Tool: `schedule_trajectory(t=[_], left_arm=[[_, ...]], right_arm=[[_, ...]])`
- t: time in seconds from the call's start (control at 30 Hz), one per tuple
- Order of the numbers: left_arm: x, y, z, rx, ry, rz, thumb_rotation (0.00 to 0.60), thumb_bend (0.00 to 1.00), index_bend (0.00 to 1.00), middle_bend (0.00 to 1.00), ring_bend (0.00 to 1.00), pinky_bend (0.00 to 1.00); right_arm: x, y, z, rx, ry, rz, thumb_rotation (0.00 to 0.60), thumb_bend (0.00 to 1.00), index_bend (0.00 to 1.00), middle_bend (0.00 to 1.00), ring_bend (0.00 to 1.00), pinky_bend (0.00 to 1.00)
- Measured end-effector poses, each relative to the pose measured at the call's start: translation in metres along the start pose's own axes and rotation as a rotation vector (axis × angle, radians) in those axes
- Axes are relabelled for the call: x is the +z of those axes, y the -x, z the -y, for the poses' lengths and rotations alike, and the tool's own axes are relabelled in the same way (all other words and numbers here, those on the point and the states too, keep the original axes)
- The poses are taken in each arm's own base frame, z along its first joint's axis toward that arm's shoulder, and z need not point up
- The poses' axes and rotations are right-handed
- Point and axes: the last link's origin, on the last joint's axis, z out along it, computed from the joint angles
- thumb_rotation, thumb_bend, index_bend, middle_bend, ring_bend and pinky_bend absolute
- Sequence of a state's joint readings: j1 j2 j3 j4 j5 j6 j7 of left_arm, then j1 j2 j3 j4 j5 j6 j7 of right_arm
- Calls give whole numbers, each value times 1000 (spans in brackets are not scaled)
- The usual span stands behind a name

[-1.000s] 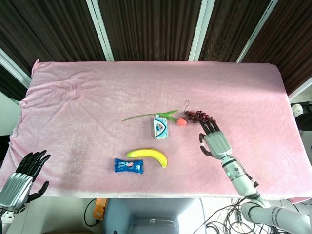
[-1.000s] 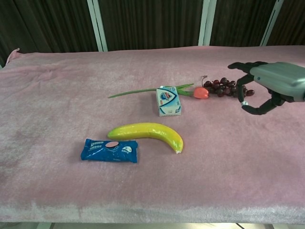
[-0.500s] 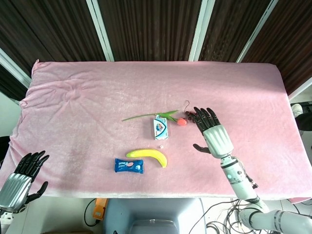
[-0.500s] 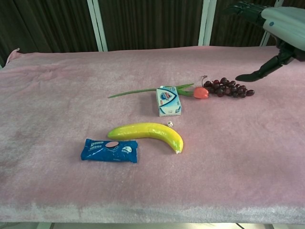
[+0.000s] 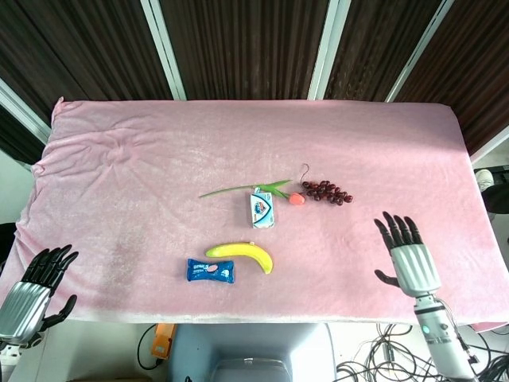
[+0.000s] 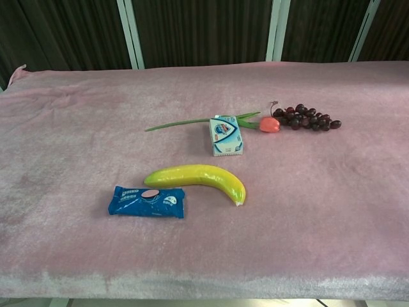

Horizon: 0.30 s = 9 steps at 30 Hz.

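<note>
Your left hand (image 5: 30,296) sits at the lower left corner of the head view, off the pink cloth (image 5: 143,159), fingers loosely spread, holding nothing. Centre frame: blue snack packet (image 5: 211,270), banana (image 5: 242,255), small box (image 5: 262,208), tulip (image 5: 296,199). The grapes (image 5: 327,191) lie right of centre, right up against the tulip's bloom. Lower right, your right hand (image 5: 407,259) hovers with fingers splayed, empty, well apart from the grapes.

left hand (image 5: 32,293): arm cut off at the bottom-left edge of head view | right hand (image 5: 407,256): arm runs off the bottom edge | both hands missing from chest view | words on blue packet (image 6: 147,201) and small box (image 6: 226,135): too small to read
</note>
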State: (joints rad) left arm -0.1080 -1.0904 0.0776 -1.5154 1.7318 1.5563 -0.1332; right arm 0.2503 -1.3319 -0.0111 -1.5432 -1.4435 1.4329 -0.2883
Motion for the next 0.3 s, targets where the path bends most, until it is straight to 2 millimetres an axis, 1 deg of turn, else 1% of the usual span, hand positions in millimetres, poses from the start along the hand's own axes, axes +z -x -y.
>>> schedule_trajectory(t=[0.03, 0.1, 0.3], left_arm=[[0, 0, 0, 2, 0, 0, 600, 417, 0, 0, 0, 0], [1, 1, -1, 6, 2, -1, 600, 418, 0, 0, 0, 0], [2, 2, -2, 13, 1, 3, 600, 416, 0, 0, 0, 0]], right_arm=[[-7, 1, -7, -4, 20, 4, 600, 217, 9, 0, 0, 0], [-11, 0, -12, -3, 20, 11, 600, 217, 13, 0, 0, 0], [-14, -4, -11, 13, -10, -8, 600, 217, 13, 0, 0, 0]])
